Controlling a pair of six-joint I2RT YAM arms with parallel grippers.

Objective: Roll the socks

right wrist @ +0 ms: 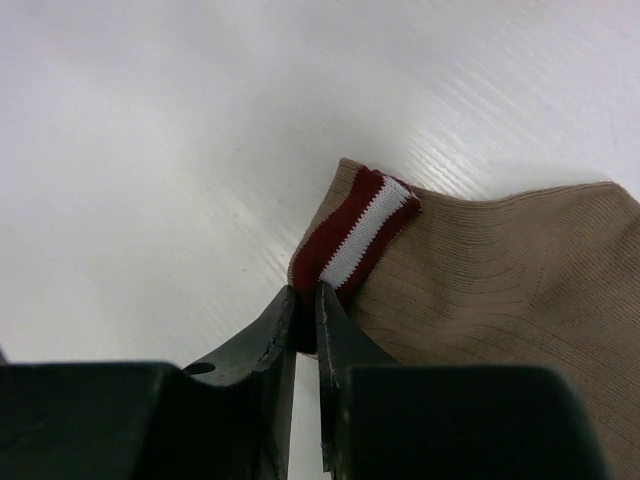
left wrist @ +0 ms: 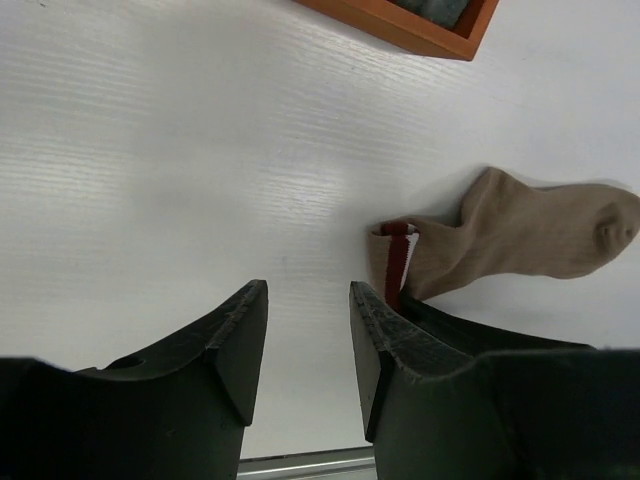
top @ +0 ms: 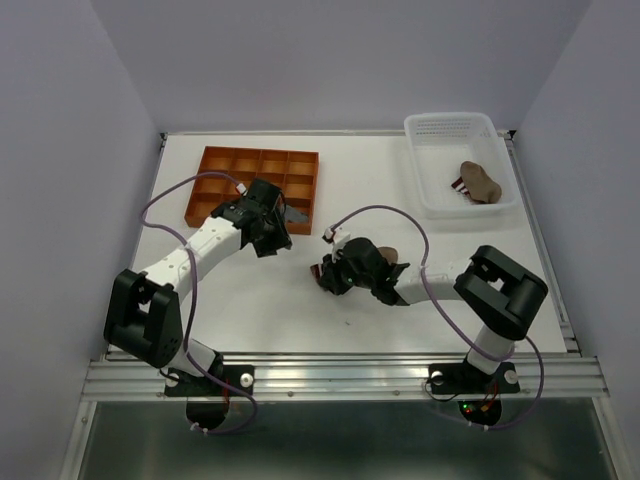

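Because the right tool (right wrist: pixel 305 322) is clamped on only the outermost edge of the striped cuff (right wrist: pixel 355 238), the grip looks like the weak point. A thin pinch of soft knit could slip free as soon as the cuff is pulled or turned over.

The tan sock (right wrist: pixel 500 290) lies flat on the white tabletop (top: pixel 370 170) in front of the arms, its toe pointing away from the cuff. It is folded over only at the cuff end so far. Nothing pins the foot end, so a pull on the cuff may drag the whole sock across the smooth surface instead of folding it onto itself.

The left tool (left wrist: pixel 305 310) hangs above the tabletop with its jaws apart and nothing between them, close beside the striped end. If it comes in for the same cuff, the two tools could knock together, or it could catch one layer of fabric and open the cuff rather than help start a roll.

Whether the right pinch holds both layers cannot be told from these views — if it holds one, the roll would probably start loose and spring open.

An orange tray (top: pixel 260 152) holding a grey sock (left wrist: pixel 440 8) stands near the left arm, where a wide swing might clip it. A bundled sock (top: pixel 480 182) sits in the white basket (top: pixel 452 125), well apart.
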